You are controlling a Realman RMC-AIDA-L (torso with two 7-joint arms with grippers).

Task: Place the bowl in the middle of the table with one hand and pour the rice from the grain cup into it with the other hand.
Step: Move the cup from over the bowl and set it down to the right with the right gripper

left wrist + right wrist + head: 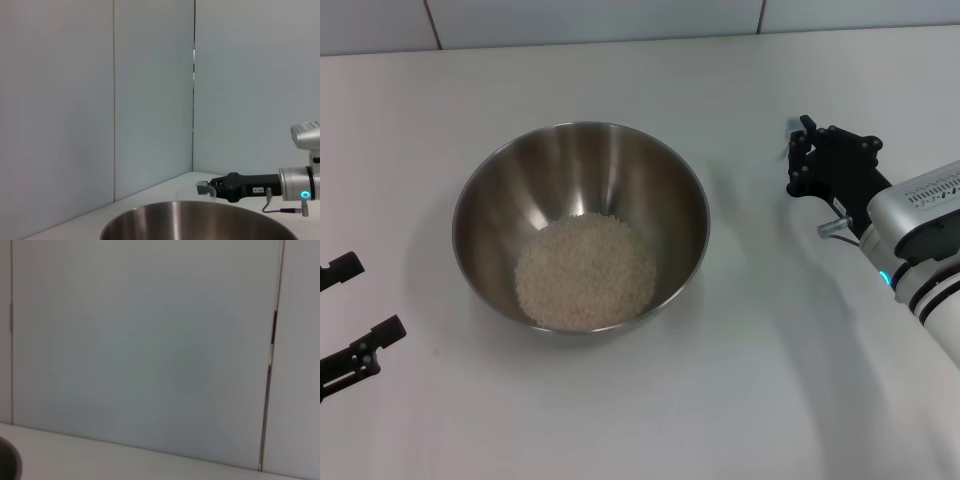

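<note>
The bowl [581, 226] sits mid-worktop [740, 400] with the rice [585, 271] heaped inside. The left hand [348, 315] hangs left of it, fingers apart. The right hand [800, 150], to the bowl's right, grips the faint, see-through grain cup [196, 191]

Left hand [350, 315] open; right hand [800, 150] raised.

Lab: bare white table [640, 420], panelled walls [150, 100]

Right pincer [798, 158] partly hides the grain cup.
</note>
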